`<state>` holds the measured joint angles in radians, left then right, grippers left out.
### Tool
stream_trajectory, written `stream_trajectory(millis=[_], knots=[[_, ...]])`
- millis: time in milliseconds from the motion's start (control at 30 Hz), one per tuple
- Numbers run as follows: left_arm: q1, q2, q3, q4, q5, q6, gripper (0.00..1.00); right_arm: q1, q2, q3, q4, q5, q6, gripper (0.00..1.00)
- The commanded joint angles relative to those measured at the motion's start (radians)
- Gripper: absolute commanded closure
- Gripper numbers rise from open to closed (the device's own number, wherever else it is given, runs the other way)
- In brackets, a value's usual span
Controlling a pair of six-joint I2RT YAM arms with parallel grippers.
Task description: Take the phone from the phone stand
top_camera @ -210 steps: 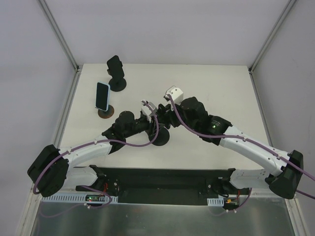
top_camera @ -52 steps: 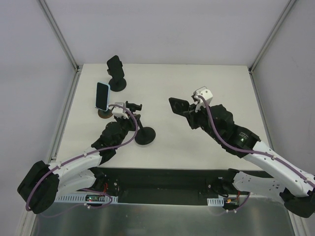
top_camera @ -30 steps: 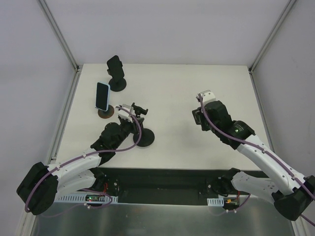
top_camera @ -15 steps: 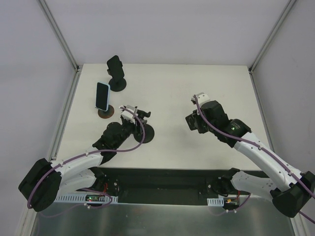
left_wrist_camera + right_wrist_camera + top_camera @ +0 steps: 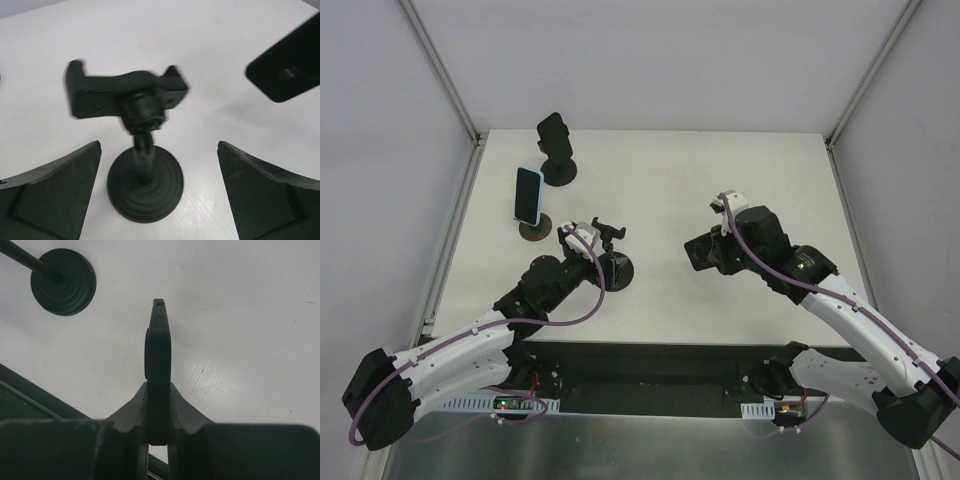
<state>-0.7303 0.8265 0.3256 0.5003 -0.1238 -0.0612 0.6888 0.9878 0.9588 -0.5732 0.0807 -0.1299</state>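
The left gripper (image 5: pixel 159 150) is standing spread wide around the black phone stand (image 5: pixel 125 92); the right gripper (image 5: pixel 158 392) is pinching the black phone (image 5: pixel 158 340).

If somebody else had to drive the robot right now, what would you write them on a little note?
Left end effector: open, one finger on each side of the phone stand, not touching it.
Right end effector: shut on the black phone, gripped at one end, seemingly off the table.
Stand: upright on its round base, clamp empty.
Done: the phone is out of the stand.
Left: probably lay the phone on bare table and let go, then draw the left end effector back without knocking the stand.
A light-blue phone sits in another stand at the far left.
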Motion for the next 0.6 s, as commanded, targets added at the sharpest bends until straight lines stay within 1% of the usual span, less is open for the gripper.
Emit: stream_trajectory(millis=[0,33,100,233,267,333,367,567], knots=[[-0.125,-0.059,0.093,-0.127,-0.078,0.113,0.01,-0.003,-0.043,0.052,0.05,-0.07,0.091,0.99],[-0.182,-0.061,0.117,-0.144,-0.112,0.127,0.01,0.0,-0.043,0.055,0.05,-0.103,0.104,0.99],[-0.225,-0.064,0.142,-0.177,-0.138,0.155,0.01,0.0,-0.041,0.066,0.047,-0.131,0.134,0.99],[-0.333,-0.038,0.21,-0.184,-0.207,0.214,0.01,-0.002,-0.041,0.084,0.047,-0.179,0.219,0.99],[-0.371,-0.005,0.225,-0.184,-0.226,0.243,0.01,-0.002,-0.04,0.086,0.053,-0.188,0.233,0.99],[-0.405,0.04,0.274,-0.178,-0.246,0.277,0.01,-0.002,-0.041,0.09,0.068,-0.214,0.274,0.99],[-0.44,0.093,0.291,-0.174,-0.27,0.312,0.01,-0.002,-0.041,0.089,0.076,-0.222,0.289,0.99],[-0.504,0.285,0.372,-0.079,-0.313,0.38,0.01,-0.002,-0.047,0.08,0.136,-0.265,0.375,0.99]])
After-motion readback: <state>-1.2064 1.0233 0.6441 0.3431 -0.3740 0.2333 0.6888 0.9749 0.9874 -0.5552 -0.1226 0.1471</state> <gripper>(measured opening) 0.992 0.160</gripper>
